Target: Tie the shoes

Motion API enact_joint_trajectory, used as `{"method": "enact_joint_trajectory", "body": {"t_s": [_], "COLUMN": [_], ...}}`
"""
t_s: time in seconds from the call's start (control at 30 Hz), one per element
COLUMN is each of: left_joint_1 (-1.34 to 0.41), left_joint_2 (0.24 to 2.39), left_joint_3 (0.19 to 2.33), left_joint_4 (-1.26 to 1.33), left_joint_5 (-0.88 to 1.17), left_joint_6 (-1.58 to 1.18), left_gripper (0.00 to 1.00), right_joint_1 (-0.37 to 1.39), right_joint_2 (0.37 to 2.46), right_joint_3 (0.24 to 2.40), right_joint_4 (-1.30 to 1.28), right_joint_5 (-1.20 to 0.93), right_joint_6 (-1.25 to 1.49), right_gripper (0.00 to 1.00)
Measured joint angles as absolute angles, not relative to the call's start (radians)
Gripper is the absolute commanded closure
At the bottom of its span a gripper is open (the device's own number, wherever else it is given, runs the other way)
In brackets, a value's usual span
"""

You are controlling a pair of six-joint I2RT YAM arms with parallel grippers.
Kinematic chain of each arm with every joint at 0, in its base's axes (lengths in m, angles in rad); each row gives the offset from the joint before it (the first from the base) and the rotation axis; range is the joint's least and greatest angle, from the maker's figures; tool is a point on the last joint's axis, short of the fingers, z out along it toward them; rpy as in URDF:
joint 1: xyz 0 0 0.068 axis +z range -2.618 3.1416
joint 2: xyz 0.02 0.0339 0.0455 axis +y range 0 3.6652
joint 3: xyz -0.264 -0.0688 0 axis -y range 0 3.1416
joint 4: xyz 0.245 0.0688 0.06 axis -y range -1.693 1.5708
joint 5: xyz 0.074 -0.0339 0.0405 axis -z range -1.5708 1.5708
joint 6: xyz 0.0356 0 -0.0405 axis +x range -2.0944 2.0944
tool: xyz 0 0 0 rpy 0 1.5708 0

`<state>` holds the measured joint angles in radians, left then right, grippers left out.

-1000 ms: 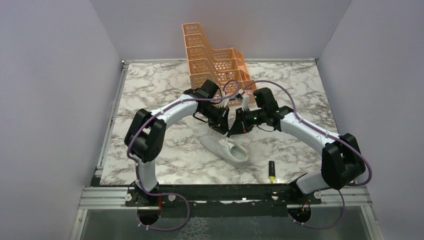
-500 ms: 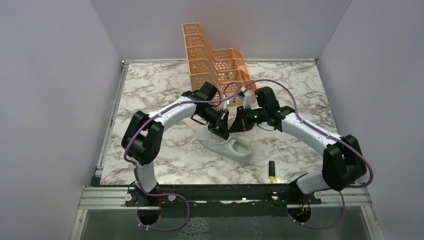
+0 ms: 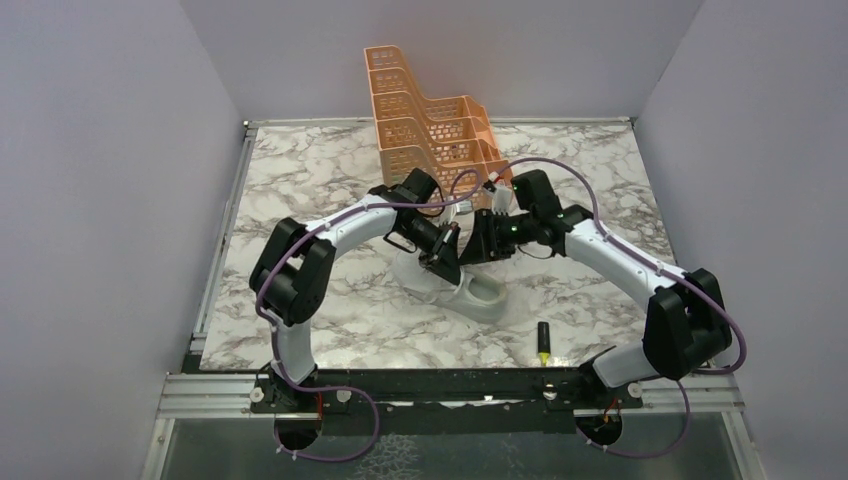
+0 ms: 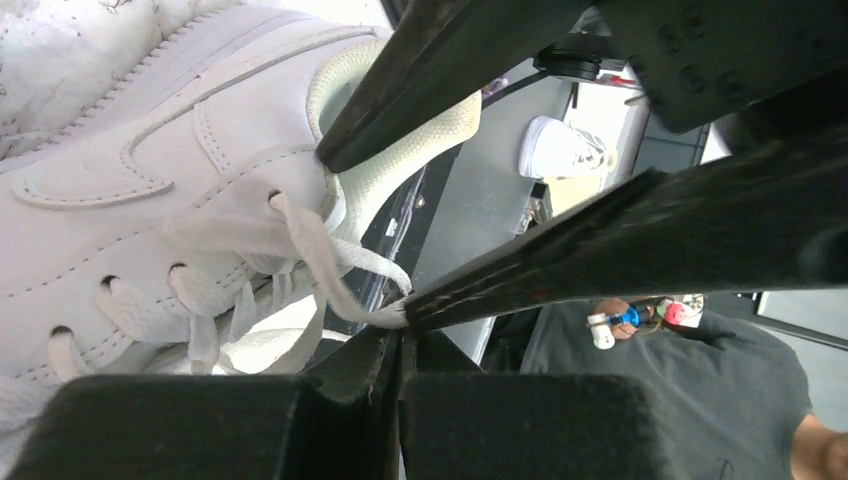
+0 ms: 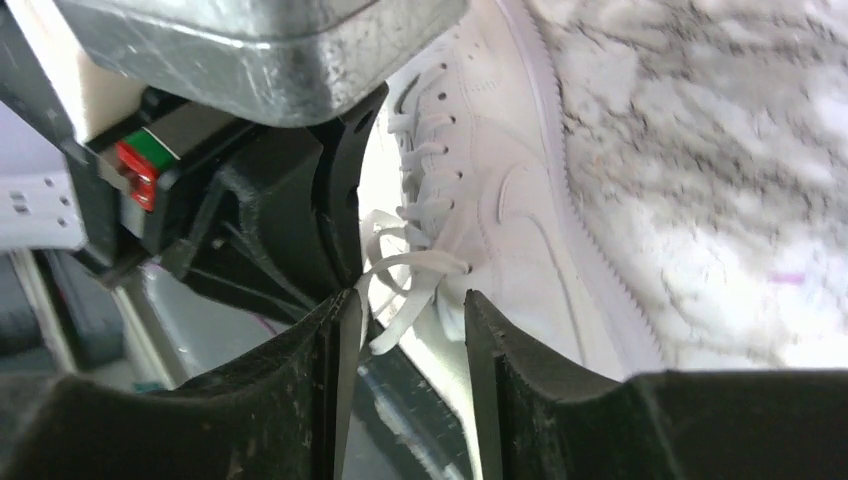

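The white sneaker [image 3: 480,299] lies on the marble table, toe to the left and heel to the right. My left gripper [image 3: 446,267] is down at its lacing, shut, and pinches a white lace [image 4: 328,268] at its fingertips [image 4: 400,335]. My right gripper [image 3: 474,252] sits right next to it over the shoe's collar. It is open [image 5: 405,310], and loose lace strands [image 5: 415,264] hang between its fingers without being gripped. The shoe's side and eyelets show in the left wrist view [image 4: 150,170] and the right wrist view [image 5: 520,200].
An orange tiered rack [image 3: 425,125] stands just behind the grippers. A black and yellow marker [image 3: 543,342] lies on the table [image 3: 330,180] near the front edge, right of the shoe. Walls close in the table on the left, right and back.
Both grippers have stayed close together at the shoe's lacing. The shoe has shifted slightly away from the front edge.
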<state>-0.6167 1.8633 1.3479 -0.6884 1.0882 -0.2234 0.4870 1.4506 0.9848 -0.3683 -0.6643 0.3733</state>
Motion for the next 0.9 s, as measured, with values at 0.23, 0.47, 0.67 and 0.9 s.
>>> {"method": "enact_joint_trajectory", "body": {"t_s": [0.23,0.47,0.67,0.9], "left_joint_1": [-0.617,-0.617,-0.616,-0.614], "left_joint_2": [1.901,1.903,1.903,1.903], "left_joint_3": [1.351,1.360,1.383,1.385], "left_joint_4": [-0.674,-0.670,-0.658,-0.656], "left_joint_5": [1.105,1.112,1.119,1.128], "left_joint_6": [-0.222,-0.220,-0.220,-0.221], "left_gripper": [1.00,1.00,1.00,1.00], "right_joint_1": [0.437,0.400,0.398,0.397], "right_joint_2": [1.464,1.467,1.507,1.551], "right_joint_3": [1.113,1.078,1.063,1.008], "right_joint_4": [-0.601,-0.641,-0.613,-0.553], "right_joint_5": [-0.604,-0.654,-0.743,-0.805], "right_joint_6": [0.492,0.598,0.621,0.646], "right_gripper": [0.53,0.71,0.64,0.64]}}
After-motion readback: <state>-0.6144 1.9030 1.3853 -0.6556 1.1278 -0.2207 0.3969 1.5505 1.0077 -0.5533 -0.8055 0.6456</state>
